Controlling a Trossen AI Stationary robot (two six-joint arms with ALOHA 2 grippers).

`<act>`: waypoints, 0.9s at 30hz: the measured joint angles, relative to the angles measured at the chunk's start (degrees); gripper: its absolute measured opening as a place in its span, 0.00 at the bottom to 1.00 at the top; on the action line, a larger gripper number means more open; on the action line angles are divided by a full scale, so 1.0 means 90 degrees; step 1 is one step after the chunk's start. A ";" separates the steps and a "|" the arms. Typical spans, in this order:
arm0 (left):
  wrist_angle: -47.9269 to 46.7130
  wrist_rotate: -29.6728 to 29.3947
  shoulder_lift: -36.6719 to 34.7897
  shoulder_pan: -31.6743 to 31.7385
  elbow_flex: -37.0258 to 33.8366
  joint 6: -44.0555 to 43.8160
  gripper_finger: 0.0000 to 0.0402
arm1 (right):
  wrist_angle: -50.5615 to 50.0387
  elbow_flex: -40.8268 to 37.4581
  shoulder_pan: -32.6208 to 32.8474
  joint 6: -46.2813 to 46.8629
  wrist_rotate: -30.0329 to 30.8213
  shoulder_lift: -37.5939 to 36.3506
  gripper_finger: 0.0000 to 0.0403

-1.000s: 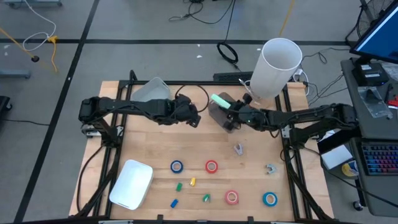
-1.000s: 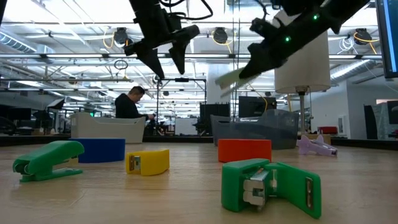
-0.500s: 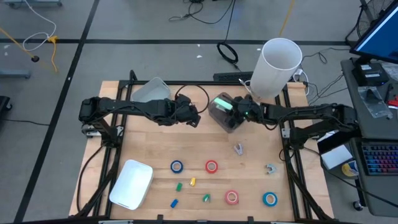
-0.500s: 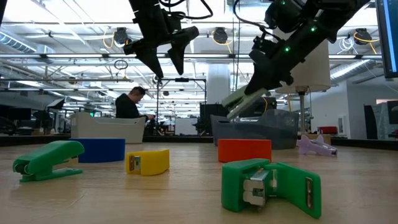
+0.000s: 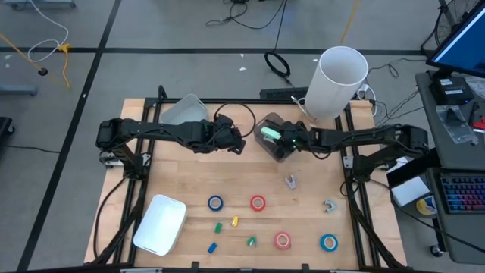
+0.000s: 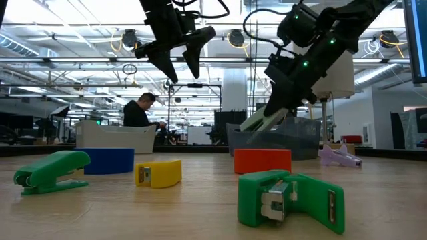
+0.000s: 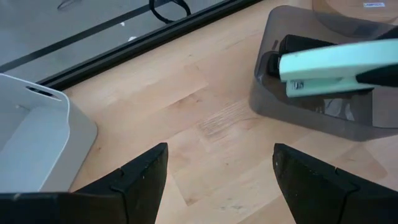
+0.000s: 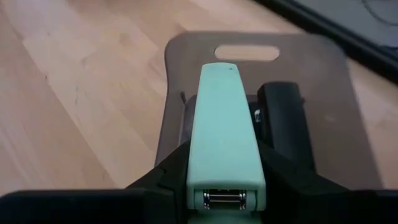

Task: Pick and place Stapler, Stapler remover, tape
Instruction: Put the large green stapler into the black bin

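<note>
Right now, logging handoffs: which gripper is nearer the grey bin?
Right. The right gripper is over the grey bin, holding the stapler. The left gripper hangs open beside it, apart.

A pale wooden worktop carries a grey bin, a white bin, a white lid, four tape rolls, two grey staple removers and small coloured bits.

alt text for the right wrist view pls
The right claw grips a pale green stapler and holds it over a smoky grey bin that already contains a black stapler. Light wooden tabletop surrounds the bin.
</note>
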 joint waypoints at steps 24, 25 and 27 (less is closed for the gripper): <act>-0.0022 -0.0204 0.0002 0.0007 0.0000 0.0065 0.71 | 0.0203 0.0002 0.0027 -0.0003 -0.0189 0.0593 0.37; -0.0022 -0.0204 0.0002 0.0007 0.0000 0.0068 0.71 | 0.0180 0.0000 0.0027 -0.0001 -0.0185 0.0595 0.38; -0.0020 -0.0204 0.0002 0.0007 0.0000 0.0068 0.71 | 0.0187 0.0000 0.0027 -0.0001 -0.0182 0.0593 0.39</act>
